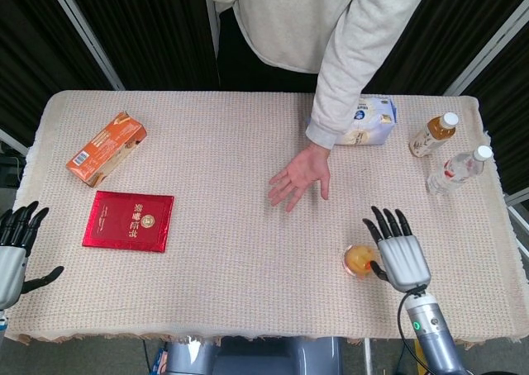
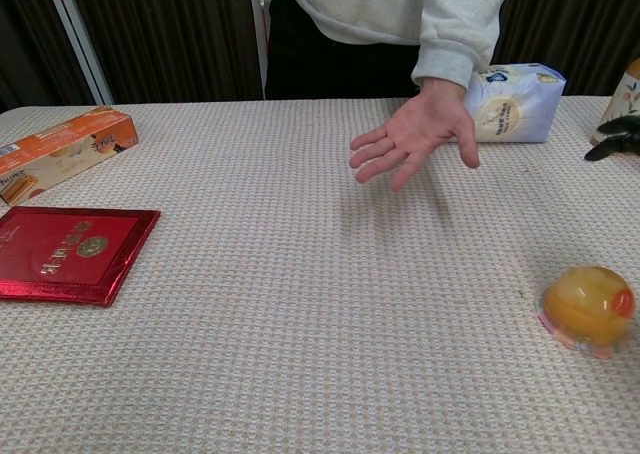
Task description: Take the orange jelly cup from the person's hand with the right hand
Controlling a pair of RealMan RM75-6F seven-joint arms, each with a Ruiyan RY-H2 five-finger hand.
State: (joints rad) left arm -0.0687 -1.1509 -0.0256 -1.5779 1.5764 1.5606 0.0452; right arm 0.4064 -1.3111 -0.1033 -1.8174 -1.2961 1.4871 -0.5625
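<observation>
While the orange jelly cup (image 1: 357,261) is sitting on the counter (image 1: 248,185) at lower right, just beside the right hand (image 1: 401,255), that hand is hovering with fingers spread, grasping nothing, and the person's hand (image 1: 300,177) is lying empty, suggesting handover done.

We count: one orange jelly cup (image 1: 357,260) | two bottles, one brown (image 1: 433,135) and one clear (image 1: 459,170) | one orange box (image 1: 106,148) | one red booklet (image 1: 129,220) | one white-blue bag (image 1: 369,121) | one person's hand (image 1: 301,178) | two robot hands, the left hand (image 1: 13,251) and the right hand (image 1: 400,255)
</observation>
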